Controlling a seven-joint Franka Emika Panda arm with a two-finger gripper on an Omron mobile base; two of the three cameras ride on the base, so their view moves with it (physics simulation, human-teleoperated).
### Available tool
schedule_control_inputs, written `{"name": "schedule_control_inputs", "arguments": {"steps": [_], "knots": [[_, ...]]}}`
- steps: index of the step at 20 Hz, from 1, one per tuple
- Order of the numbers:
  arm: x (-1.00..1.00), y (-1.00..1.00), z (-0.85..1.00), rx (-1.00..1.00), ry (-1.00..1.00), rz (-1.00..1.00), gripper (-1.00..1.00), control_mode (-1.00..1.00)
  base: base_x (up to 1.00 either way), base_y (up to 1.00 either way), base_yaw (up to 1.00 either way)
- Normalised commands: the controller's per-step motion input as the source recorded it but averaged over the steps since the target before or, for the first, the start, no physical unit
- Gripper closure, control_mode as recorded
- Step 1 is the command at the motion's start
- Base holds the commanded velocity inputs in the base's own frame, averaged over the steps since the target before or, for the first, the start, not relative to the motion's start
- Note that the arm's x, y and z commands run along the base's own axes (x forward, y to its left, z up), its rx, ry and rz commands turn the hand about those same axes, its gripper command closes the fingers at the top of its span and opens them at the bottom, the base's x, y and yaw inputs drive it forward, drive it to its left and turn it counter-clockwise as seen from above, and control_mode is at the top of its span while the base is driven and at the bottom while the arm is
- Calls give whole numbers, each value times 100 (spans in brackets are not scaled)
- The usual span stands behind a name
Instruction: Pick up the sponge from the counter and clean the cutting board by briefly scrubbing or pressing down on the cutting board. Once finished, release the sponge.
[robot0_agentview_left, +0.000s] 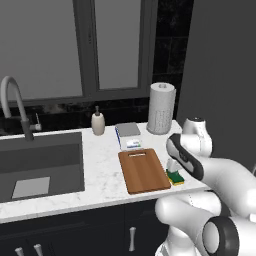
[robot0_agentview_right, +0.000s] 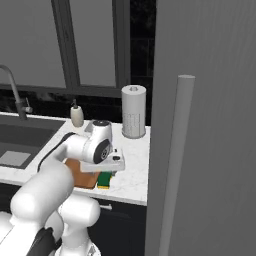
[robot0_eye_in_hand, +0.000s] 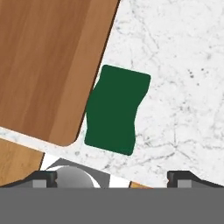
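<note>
The sponge (robot0_eye_in_hand: 116, 108), dark green on top with a yellow base (robot0_agentview_left: 176, 178), lies flat on the white marble counter (robot0_agentview_left: 102, 170), touching the right long edge of the brown cutting board (robot0_agentview_left: 143, 170) near its front corner. The board's slot handle points toward the window. My gripper (robot0_agentview_left: 173, 166) hangs directly over the sponge, pointing down. In the hand view its two dark fingertips (robot0_eye_in_hand: 43, 177) stand wide apart with nothing between them, so it is open. In the right base view the hand covers only the far end of the sponge (robot0_agentview_right: 104, 179) and part of the board (robot0_agentview_right: 82, 178).
A grey-and-white box (robot0_agentview_left: 129, 136) lies just behind the board. A paper towel roll (robot0_agentview_left: 161, 108) and a soap bottle (robot0_agentview_left: 98, 122) stand at the back. The dark sink basin (robot0_agentview_left: 40, 165) with its faucet (robot0_agentview_left: 15, 102) is to the left. A tall grey panel (robot0_agentview_right: 205, 125) rises on the right.
</note>
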Motion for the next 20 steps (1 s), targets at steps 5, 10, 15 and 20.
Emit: {"name": "schedule_control_inputs", "arguments": {"steps": [5, 10, 15, 20], "knots": [[28, 0, -36, 0, 0, 2, -100, -100, 0, 0, 0], [24, 0, -38, 0, 0, 0, -100, -100, 0, 0, 0], [1, -4, -43, 0, 0, 0, -100, -100, 0, 0, 0], [0, -20, -16, 0, -1, 0, -100, -100, 0, 0, 0]]}}
